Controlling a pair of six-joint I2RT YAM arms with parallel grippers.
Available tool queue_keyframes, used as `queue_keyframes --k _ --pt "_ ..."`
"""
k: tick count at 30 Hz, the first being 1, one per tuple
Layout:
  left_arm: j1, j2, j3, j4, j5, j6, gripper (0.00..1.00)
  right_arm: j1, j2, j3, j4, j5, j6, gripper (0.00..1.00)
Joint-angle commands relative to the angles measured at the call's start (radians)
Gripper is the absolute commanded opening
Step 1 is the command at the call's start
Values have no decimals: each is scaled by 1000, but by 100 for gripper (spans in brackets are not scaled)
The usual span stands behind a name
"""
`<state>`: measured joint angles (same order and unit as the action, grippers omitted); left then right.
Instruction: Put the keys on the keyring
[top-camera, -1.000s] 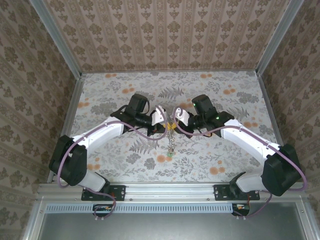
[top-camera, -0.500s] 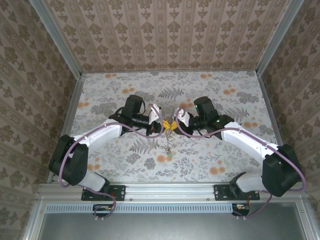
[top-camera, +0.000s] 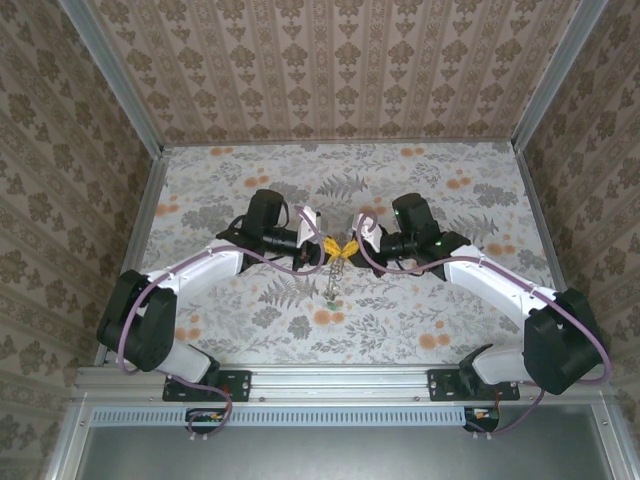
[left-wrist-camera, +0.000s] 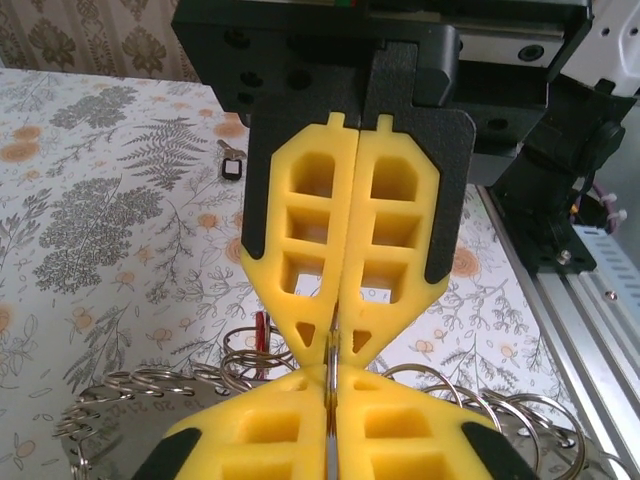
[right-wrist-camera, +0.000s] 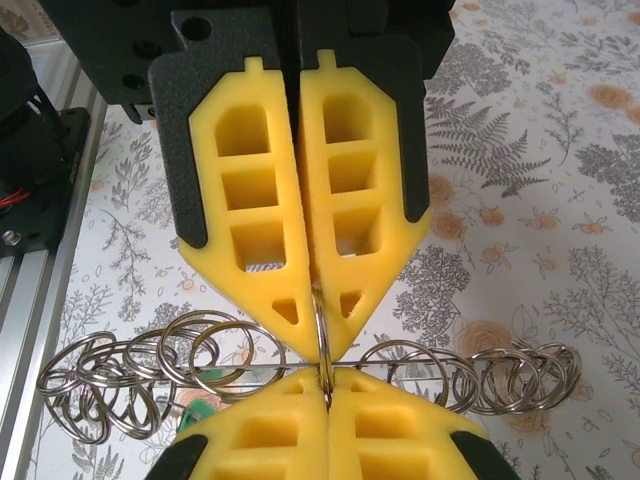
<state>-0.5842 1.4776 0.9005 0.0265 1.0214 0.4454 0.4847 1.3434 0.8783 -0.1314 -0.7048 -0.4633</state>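
Note:
My left gripper (top-camera: 327, 247) and right gripper (top-camera: 350, 247) meet tip to tip over the middle of the table. Both are shut on one metal ring (right-wrist-camera: 322, 335), pinched edge-on between the yellow tips and also seen at the ring's edge (left-wrist-camera: 333, 352). A thin wire, the keyring (right-wrist-camera: 480, 371), runs across just behind it with several split rings strung along it. A green key head (right-wrist-camera: 197, 414) hangs low on the left of the bunch and a red key (left-wrist-camera: 260, 331) stands among the rings. From above, the bunch (top-camera: 336, 275) dangles below the tips.
A small dark-headed key (left-wrist-camera: 232, 163) lies alone on the flowered table further off. The aluminium rail (top-camera: 330, 380) and both arm bases run along the near edge. Patterned walls (top-camera: 340, 70) close the back and sides.
Both grippers have stayed in place, tip to tip. The hanging bunch of rings has swung slightly left.

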Motion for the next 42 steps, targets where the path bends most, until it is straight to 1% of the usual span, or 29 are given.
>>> queue_keyframes --k 1,3,6,10,14,19,20,23,26,28,30,31,34,39,40,42 --pt "-12 -24 61 -162 -30 111 11 1 -20 54 -85 27 -30 1" --pt "-19 -13 86 -225 -59 152 13 10 -16 77 -123 40 -48 1" --pt "-31 1 111 -275 -92 183 13 25 -3 103 -161 76 -66 2" --pt "-52 24 138 -302 -120 201 14 41 17 127 -197 105 -82 2" --pt "-68 39 153 -310 -149 205 14 56 17 135 -194 113 -84 2" --pt "-75 50 161 -337 -176 221 0 63 3 147 -204 113 -90 3" --pt "-74 49 163 -339 -176 221 0 63 -2 146 -204 113 -92 3" --pt "-56 33 135 -272 -131 173 0 62 -15 128 -189 118 -94 7" --pt "-28 5 88 -144 -37 91 0 50 -25 80 -130 114 -70 9" --pt "-13 -10 58 -47 36 31 0 25 -33 34 -56 66 -28 12" --pt "-6 -12 43 20 96 -14 0 1 -36 -2 19 -12 10 14" --pt "-4 -11 39 50 120 -36 0 -4 -38 -18 60 -25 38 14" --pt "-2 0 26 120 156 -83 0 -12 -37 -47 133 -46 70 14" --pt "-2 14 25 157 180 -114 0 -33 -38 -71 194 -82 106 14" --pt "-1 16 25 156 180 -117 0 -36 -39 -74 204 -90 113 12" --pt "-2 17 24 158 181 -117 0 -40 -42 -74 210 -97 119 11"
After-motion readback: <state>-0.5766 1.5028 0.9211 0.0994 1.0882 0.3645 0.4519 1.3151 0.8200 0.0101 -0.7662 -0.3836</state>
